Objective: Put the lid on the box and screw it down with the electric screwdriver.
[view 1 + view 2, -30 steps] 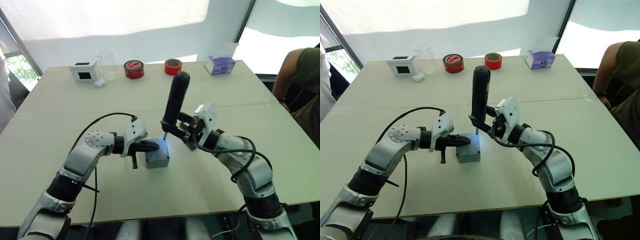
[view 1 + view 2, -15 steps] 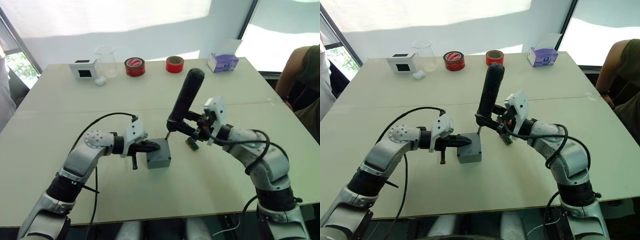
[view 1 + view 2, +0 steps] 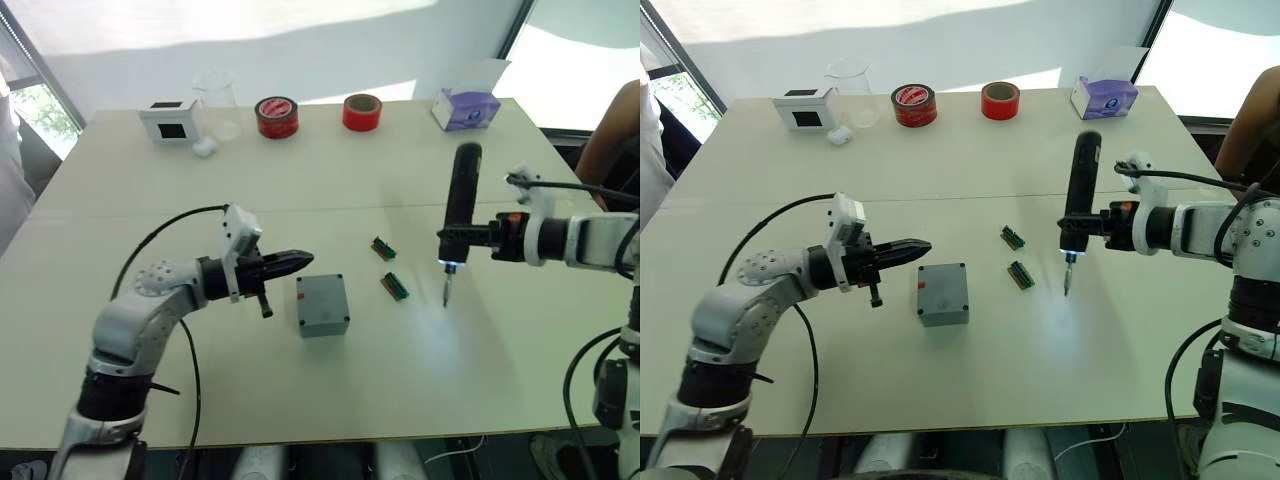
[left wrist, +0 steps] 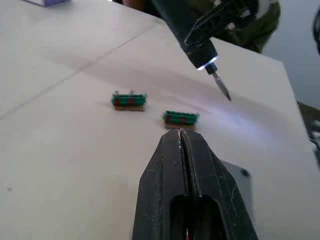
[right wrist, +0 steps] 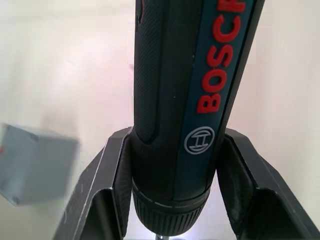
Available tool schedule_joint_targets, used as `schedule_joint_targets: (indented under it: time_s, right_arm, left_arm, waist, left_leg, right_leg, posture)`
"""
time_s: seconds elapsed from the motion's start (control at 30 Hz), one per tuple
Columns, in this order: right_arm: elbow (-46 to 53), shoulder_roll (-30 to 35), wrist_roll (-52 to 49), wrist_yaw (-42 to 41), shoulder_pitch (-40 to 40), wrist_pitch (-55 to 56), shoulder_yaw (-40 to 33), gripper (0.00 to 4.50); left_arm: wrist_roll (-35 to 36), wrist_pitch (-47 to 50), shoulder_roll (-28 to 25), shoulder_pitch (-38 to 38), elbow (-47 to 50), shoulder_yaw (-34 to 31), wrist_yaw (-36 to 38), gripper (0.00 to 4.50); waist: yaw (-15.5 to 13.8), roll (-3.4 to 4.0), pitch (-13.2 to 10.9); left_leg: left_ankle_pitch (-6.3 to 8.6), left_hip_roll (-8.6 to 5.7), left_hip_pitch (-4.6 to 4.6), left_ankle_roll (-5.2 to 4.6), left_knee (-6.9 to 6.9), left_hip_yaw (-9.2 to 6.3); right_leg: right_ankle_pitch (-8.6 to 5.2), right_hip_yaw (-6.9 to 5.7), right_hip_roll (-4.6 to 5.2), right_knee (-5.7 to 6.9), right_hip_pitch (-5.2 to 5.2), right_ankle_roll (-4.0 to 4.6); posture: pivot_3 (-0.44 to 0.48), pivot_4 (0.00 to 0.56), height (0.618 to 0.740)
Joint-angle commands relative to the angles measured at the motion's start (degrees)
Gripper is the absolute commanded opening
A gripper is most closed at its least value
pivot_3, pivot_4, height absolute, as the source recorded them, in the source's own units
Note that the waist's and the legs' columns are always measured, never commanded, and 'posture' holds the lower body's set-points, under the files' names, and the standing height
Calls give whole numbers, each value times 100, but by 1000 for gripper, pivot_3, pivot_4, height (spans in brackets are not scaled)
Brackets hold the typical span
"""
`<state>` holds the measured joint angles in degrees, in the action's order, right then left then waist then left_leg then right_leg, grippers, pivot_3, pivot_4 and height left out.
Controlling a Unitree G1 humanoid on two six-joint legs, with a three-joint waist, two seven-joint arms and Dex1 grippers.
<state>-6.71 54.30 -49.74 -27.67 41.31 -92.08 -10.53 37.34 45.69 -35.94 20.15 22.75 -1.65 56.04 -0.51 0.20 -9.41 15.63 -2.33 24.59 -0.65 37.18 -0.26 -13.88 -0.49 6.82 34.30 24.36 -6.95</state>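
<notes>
The small grey plastic square box [image 3: 943, 294] sits nearest on the pale worktop [image 3: 970, 390], its flat grey lid [image 3: 321, 300] already on top with dark screw holes at the corners. Just beside it on the robot's left, the left gripper [image 3: 908, 246] hovers with its two black fingers [image 4: 186, 165] pressed together, holding nothing, tips pointing toward the box but apart from it. Beyond the box lie two small green terminal blocks [image 3: 1013, 237], near each other. To the right, well apart from the box, the right gripper [image 3: 1080, 227] pinches the long black electric screwdriver [image 3: 1077, 195] upright, its thin metal bit just above the worktop and a light glowing at its tip. Along the far edge stand a white box with a black square face [image 3: 804, 108], a clear beaker [image 3: 848, 85], two red tape rolls [image 3: 912, 104] and a purple tissue box [image 3: 1104, 97].
</notes>
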Motion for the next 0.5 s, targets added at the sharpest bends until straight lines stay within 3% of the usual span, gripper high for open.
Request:
schedule_joint_targets:
  time_s: [0.03, 0.17, 0.5]
  right_arm:
    - [-422, 406, 190, -441, 154, -42, 578, 1817]
    - [-972, 677, 811, -913, 379, 335, 1544, 1817]
    - [-2434, 737, 2371, -2397, 1344, 1531, 3281, 1817]
  left_arm:
    - [311, 173, -541, -142, 526, -141, 309, 0]
    - [334, 132, -1010, -349, 866, -56, 458, 0]
    - [456, 130, -1110, -490, 930, -37, 331, 0]
  waist:
    - [24, -3, -17]
    - [69, -2, -32]
    - [106, -11, -44]
  left_leg:
    - [0, 0, 0, -2, 3, 5]
    - [18, 0, -1, -37, 23, 12]
    - [25, 0, -2, -50, 82, 12]
  right_leg:
    - [0, 0, -1, 2, 0, 0]
    - [5, 3, -4, 10, -5, -10]
    - [11, 3, -9, 58, -16, -26]
  posture:
    - [0, 150, 740]
    - [0, 150, 740]
    - [0, 150, 740]
